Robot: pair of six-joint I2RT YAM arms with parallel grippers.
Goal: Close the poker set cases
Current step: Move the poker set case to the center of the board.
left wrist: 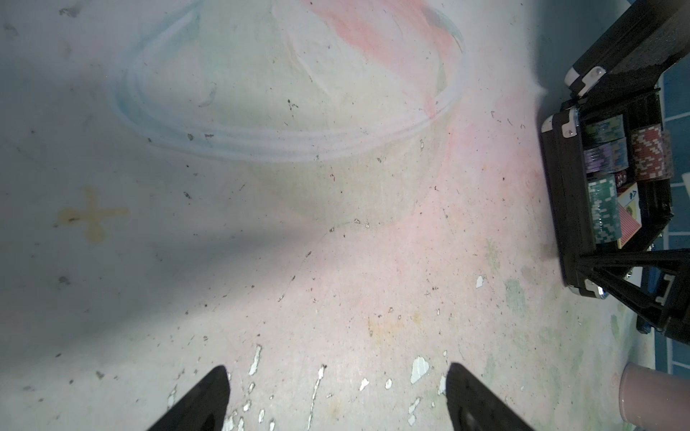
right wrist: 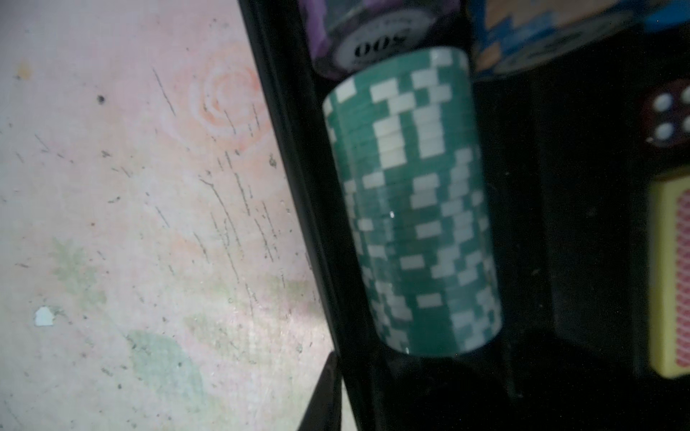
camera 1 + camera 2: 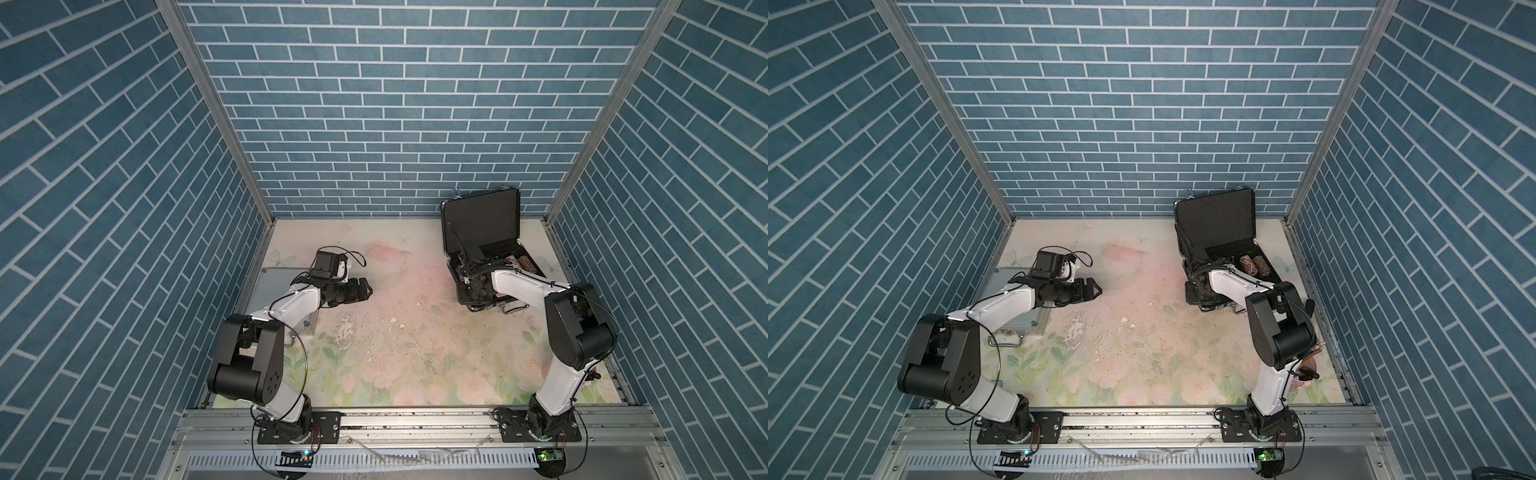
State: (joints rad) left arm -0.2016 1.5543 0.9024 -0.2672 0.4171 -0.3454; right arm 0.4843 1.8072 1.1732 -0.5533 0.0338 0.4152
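Note:
The silver poker set case [image 3: 279,291] lies flat and closed at the left, partly under my left arm. My left gripper [image 3: 365,289] hovers to its right over bare table, open and empty, its fingertips [image 1: 213,388] wide apart in the left wrist view. The black poker set case [image 3: 482,220] stands open at the back right with its lid upright. My right gripper [image 3: 469,286] is down at the case's near left corner. In the right wrist view one finger [image 2: 325,392] sits outside the case's side wall [image 2: 298,186]; the other is hidden in the dark inside.
Inside the black case lie a green chip stack [image 2: 410,201], a purple stack [image 2: 373,37], a red die [image 2: 668,115] and a card deck [image 2: 672,276]. A pink cup [image 1: 653,399] stands behind my right arm near the right wall. Blue brick walls close three sides.

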